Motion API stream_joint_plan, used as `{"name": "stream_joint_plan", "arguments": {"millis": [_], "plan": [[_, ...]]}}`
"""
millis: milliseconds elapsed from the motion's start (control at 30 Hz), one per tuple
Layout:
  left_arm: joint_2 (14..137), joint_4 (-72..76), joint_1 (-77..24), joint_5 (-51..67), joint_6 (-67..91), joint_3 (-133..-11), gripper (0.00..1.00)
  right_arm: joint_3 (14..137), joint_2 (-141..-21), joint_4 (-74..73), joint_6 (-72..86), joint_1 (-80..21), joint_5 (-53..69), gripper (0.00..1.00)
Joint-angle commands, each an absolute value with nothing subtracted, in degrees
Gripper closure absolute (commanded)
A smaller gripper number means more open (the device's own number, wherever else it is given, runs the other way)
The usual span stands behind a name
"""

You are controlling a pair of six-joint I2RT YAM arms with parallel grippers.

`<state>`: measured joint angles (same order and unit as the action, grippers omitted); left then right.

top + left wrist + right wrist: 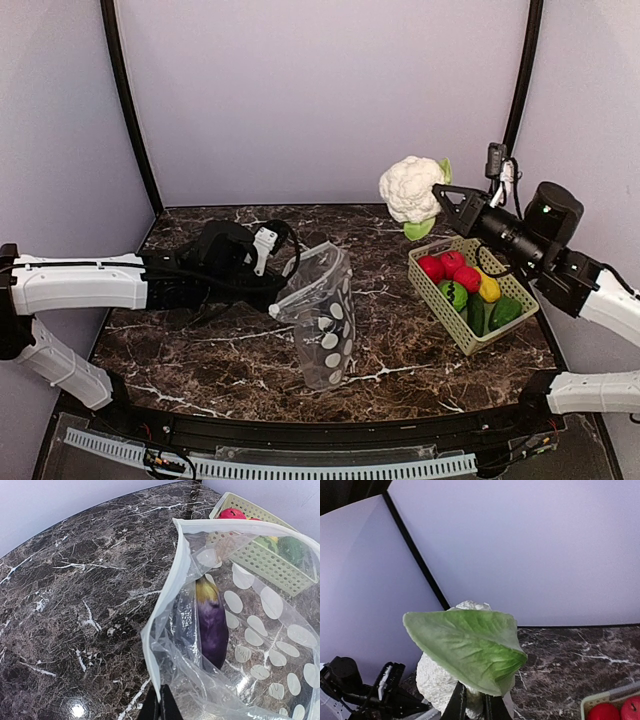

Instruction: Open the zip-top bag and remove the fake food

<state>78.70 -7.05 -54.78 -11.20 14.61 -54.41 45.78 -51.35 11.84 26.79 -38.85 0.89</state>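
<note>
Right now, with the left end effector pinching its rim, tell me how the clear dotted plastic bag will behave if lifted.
The clear dotted plastic bag would probably hang limp: it sags and creases below the left end effector. It likely weighs little itself, but the purple toy eggplant inside may slide toward the low end. The glossy film looks slippery.
</note>
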Motion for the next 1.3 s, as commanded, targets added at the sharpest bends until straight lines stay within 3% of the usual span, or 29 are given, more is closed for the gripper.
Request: {"name": "stream_joint_plan", "arguments": {"millis": [0,300,900,967,1067,1167,1267], "plan": [[76.72,-7.64,-54.31,-11.1,14.85,-54.56,0.99,40.58,-43.45,-4.12,31.3,-34.25,-7.22,1.0],[77.99,-6.55,-54.27,-9.91,14.68,-55.92,0.99,31.08,-31.7,-22.31,42.91,-31.06,-18.6,1.0],[78.26,-5.12,-54.23,-9.37,14.51,-55.65,0.99,27.74,-30.05,-33.01,57.15,-28.59,-27.77,0.99],[78.21,-5.08,-54.3,-9.53,14.38,-55.64,0.99,27.95,-29.86,-34.5,57.78,-28.42,-27.92,0.9],[78.43,-5.1,-54.23,-9.48,14.12,-55.83,0.99,27.71,-28.62,-35.5,58.86,-28.28,-28.19,0.55],[78.7,-5.29,-54.23,-9.49,14.02,-56.29,0.99,27.68,-28.32,-35.58,58.97,-28.22,-28.51,0.37],[78.67,-5.66,-54.1,-9.81,13.82,-56.69,0.99,28.6,-29.57,-35.51,58.44,-28.21,-28.63,0.29]]}}
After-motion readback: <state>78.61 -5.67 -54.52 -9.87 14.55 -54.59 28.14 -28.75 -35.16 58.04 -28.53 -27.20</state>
